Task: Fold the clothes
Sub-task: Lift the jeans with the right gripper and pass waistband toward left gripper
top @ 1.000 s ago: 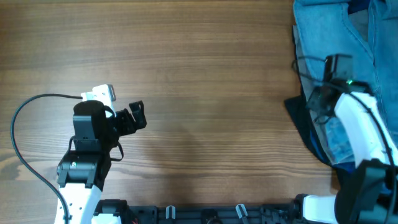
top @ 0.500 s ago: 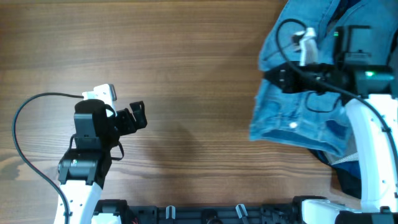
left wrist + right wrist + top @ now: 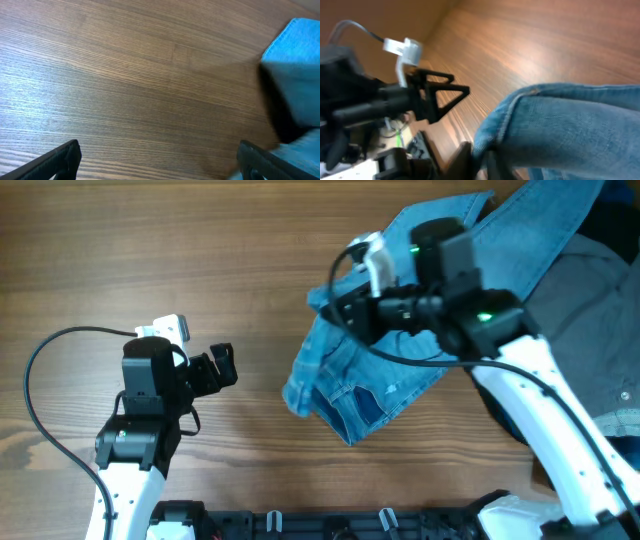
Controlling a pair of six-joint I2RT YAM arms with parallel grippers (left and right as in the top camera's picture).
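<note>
The light-blue jeans (image 3: 355, 375) hang bunched from my right gripper (image 3: 342, 306) over the middle of the table, and one leg trails back to the far right corner. In the right wrist view the gripper (image 3: 481, 159) is starting to open on a folded edge of the jeans (image 3: 565, 125). My left gripper (image 3: 216, 369) is open and empty over bare wood at the left, about a hand's width from the cloth. In the left wrist view its fingertips (image 3: 62, 159) frame bare table, and the jeans (image 3: 300, 55) show blurred at the right edge.
A grey shirt-like garment (image 3: 590, 310) lies at the right edge with a dark navy cloth (image 3: 612, 208) at the far right corner. The left arm's cable (image 3: 40, 370) loops over the table at the left. The left arm also shows in the right wrist view (image 3: 380, 100).
My right gripper has pulled the jeans out of the pile at the right and carried them leftward to the table's middle. The grey garment is now uncovered. The left arm has not moved.
</note>
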